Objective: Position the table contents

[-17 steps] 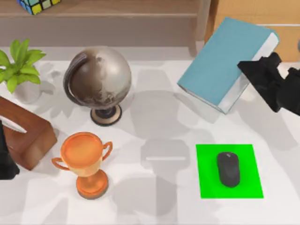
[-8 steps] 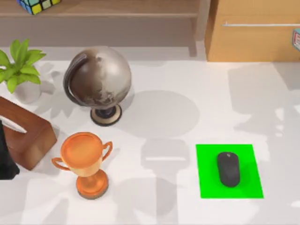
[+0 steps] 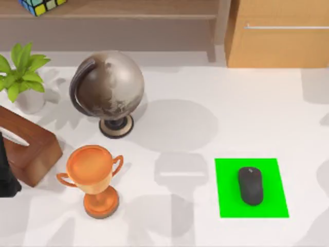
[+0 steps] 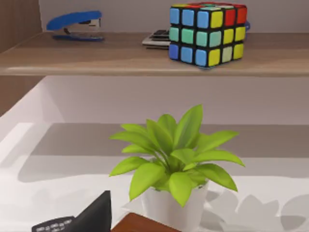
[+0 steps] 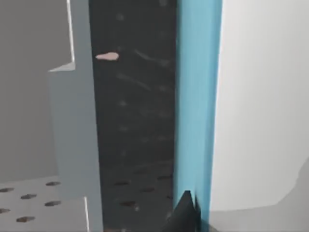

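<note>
The mouse [image 3: 250, 186] lies on the green mat [image 3: 229, 200], a little right of the mat's middle, with its wheel end toward twelve o'clock; the mat sits on the white table [image 3: 205, 103] at about five o'clock from the table's centre. From where I stand, this looks like a mouse that is already placed, so the main risk, I think, is an arm coming back low over that corner and pushing the mouse off the mat, or dragging the thin mat with it. The left arm [image 3: 6, 177] is a dark shape at the table's nine o'clock edge, just beside the brown wooden box [image 3: 28, 149], and well apart from the mouse, which is far toward its three o'clock side. A black tip of the left gripper [image 4: 91, 215] shows in the left wrist view, low before the potted plant [image 4: 176, 169], with a colour cube [image 4: 207, 33] and a blue stapler [image 4: 77, 21] on the shelf [image 4: 120, 60] behind; I cannot tell whether its fingers are spread or closed. If this arm swings toward the mat, the orange trophy [image 3: 95, 177] stands in between and could be tipped, because it is tall on a small foot; the globe [image 3: 108, 87] at eleven o'clock is less in the way. The right wrist view has a blue book [image 5: 195, 106] upright beside a dark panel, and a small black tip of the right gripper [image 5: 186, 212] touching or almost touching the book's edge; I cannot tell how its fingers stand, nor how far it is from the mouse.
</note>
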Available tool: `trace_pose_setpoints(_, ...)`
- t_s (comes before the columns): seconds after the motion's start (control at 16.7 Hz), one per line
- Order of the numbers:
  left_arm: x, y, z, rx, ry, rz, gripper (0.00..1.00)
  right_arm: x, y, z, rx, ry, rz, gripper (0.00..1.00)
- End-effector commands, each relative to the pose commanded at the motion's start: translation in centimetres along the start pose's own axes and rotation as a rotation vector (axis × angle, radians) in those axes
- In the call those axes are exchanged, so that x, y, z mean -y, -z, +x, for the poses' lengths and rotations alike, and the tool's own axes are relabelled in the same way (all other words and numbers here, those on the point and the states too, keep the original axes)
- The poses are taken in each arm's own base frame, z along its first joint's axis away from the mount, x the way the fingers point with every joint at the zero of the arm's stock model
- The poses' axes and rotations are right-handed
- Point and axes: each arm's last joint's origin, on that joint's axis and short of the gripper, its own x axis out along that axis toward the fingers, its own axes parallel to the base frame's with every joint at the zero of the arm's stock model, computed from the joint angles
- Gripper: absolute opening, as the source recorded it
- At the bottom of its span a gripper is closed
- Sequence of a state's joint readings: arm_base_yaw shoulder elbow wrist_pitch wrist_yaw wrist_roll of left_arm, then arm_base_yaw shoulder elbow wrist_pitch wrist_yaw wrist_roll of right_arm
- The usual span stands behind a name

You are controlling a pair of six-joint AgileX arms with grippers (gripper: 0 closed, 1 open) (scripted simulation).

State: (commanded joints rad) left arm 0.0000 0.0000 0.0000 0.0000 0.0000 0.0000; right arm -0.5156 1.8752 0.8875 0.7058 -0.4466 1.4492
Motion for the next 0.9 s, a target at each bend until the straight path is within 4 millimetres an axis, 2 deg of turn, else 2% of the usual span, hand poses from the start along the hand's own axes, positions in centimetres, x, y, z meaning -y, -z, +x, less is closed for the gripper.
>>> trace_pose_setpoints(0.42,0.0,0.0,0.0,0.000,0.000,0.000,1.00,0.1,0.1,0.2,-0.004,0.002,0.003,0.00)
trace_pose_setpoints(0.78,0.0,0.0,0.0,0.000,0.000,0.000,1.00,-0.3,-0.1,2.8,0.000,-0.002,0.002,0.00)
trace_pose_setpoints(0.9,0.0,0.0,0.0,0.000,0.000,0.000,1.00,-0.3,0.0,3.1,0.000,0.001,0.002,0.00)
